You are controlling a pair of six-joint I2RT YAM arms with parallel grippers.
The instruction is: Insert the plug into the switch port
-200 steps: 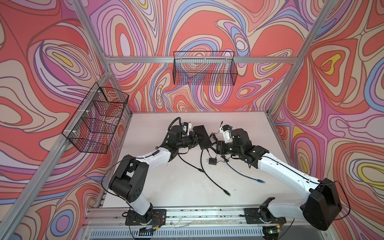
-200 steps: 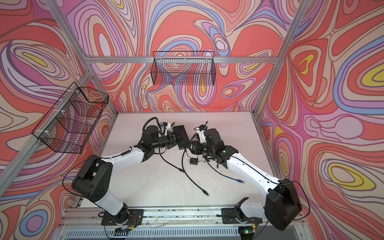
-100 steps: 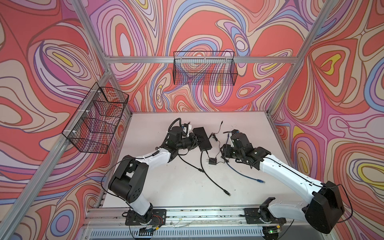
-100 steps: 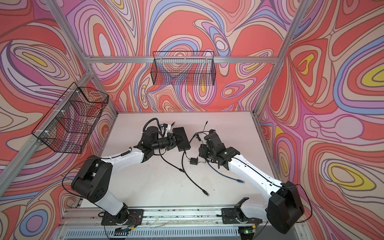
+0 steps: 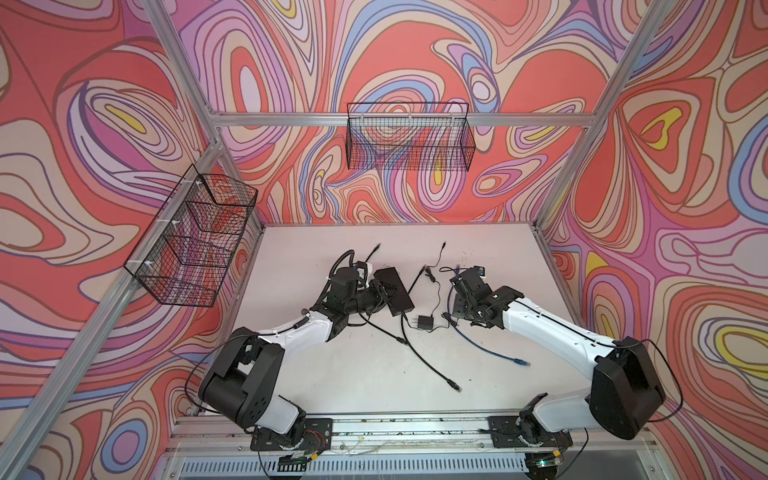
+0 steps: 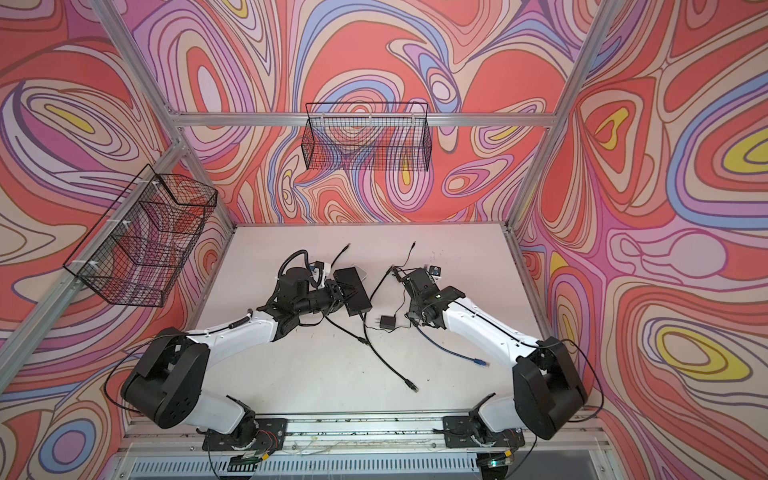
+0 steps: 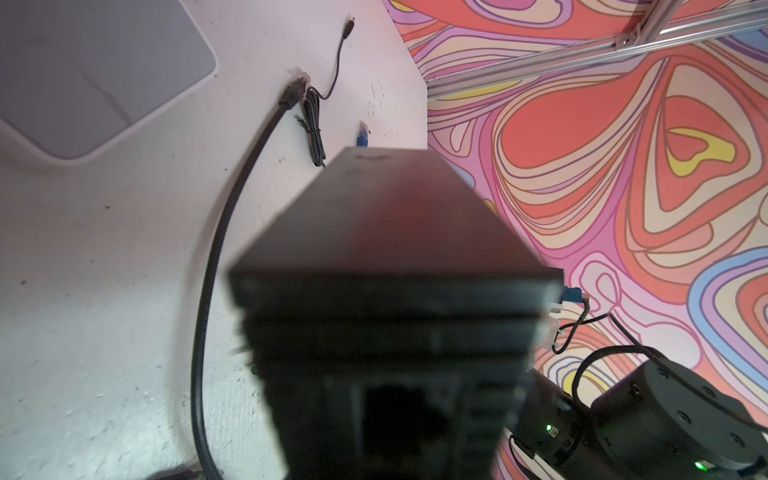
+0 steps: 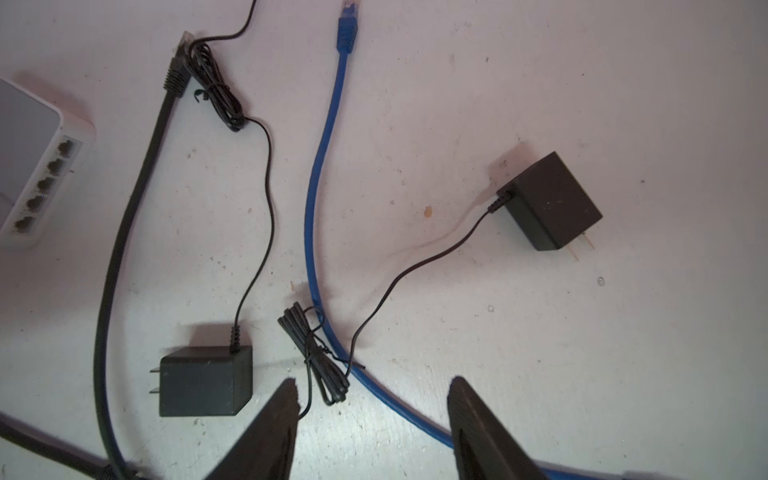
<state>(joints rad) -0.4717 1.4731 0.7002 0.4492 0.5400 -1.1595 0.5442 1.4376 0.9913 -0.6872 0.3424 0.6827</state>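
**Far of the open right fingers: the blue plug, tip pointing away from the switch**

From above, in both top views, the left gripper (image 5: 381, 291) is clamped on the black switch (image 5: 399, 296) and appears to hold it lifted off the table (image 5: 353, 374), left of centre. Which face carries its ports I cannot tell. To its right, the right gripper (image 5: 459, 305) hangs over a tangle of leads (image 5: 436, 291) with nothing between its fingers.

Left wrist view: the black switch (image 7: 395, 249) fills the middle, its long axis running away from the camera. Past its far end lie the blue plug (image 7: 363, 135) and, further left, a black plug (image 7: 295, 89). A white switch (image 7: 83, 62) rests on the table nearby.

Right wrist view: both fingers (image 8: 274, 419) stand spread and empty. The blue cable (image 8: 316, 199) passes under the gap between them and runs to the far side, ending in the blue plug (image 8: 347, 25). So the likely target lies far of the fingertips, with its long axis roughly near-to-far, and the right arm is clearly the nearer. Once grasped, it would probably need turning left toward the held switch.
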